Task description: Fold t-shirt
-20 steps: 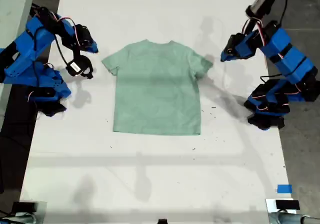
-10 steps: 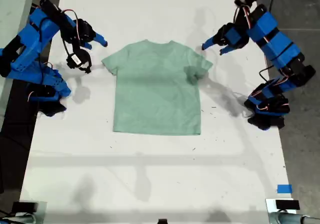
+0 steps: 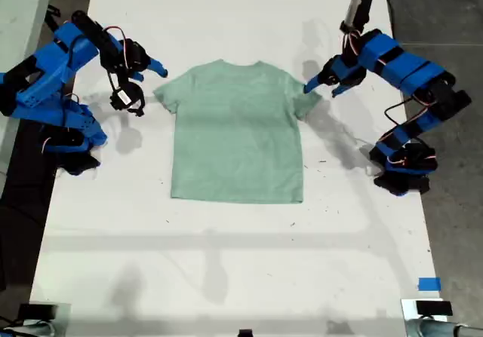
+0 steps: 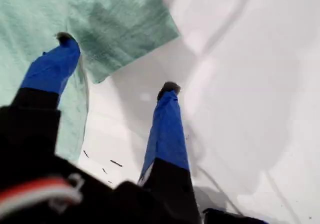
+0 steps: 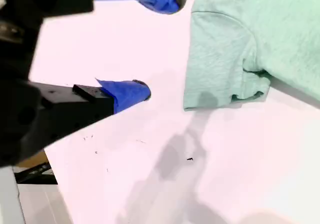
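On the white desk (image 3: 226, 261) the t-shirt (image 3: 235, 132) is lying flat while my first gripper (image 4: 117, 63) and my second gripper (image 5: 155, 43), jaws apart, are closing in on its sleeves from farther out.

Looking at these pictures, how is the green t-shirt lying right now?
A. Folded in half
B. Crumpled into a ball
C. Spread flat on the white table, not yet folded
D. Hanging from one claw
C. In the exterior view the t-shirt lies spread flat on the table with both sleeves out, and my first claw and my second claw are both open, gripping nothing.
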Tool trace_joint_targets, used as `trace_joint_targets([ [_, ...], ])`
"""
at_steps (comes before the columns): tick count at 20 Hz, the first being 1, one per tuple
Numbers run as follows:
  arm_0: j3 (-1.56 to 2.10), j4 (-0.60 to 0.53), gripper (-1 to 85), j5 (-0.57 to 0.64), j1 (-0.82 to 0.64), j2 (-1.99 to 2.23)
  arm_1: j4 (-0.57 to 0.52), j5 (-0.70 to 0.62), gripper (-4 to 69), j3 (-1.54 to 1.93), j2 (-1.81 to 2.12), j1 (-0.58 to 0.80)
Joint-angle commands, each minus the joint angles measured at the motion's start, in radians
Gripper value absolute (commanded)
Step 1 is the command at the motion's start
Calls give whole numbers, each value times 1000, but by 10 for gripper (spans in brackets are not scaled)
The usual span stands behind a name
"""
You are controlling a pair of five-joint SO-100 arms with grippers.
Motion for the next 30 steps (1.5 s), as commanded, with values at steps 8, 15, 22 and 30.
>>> trace_joint_targets([
  [8, 49, -161, 290, 5, -46, -126, -176, -94, 344, -81, -245, 43],
  [15, 49, -163, 288, 9, -60, -127, -104, -107, -4, -249, -419, 38],
  [22, 54, -181, 288, 12, -51, -153, 195, -40, -10, -634, -383, -97],
  [30, 51, -192, 288, 14, -46, -160, 339, 146, -10, -1221, -634, -301],
])
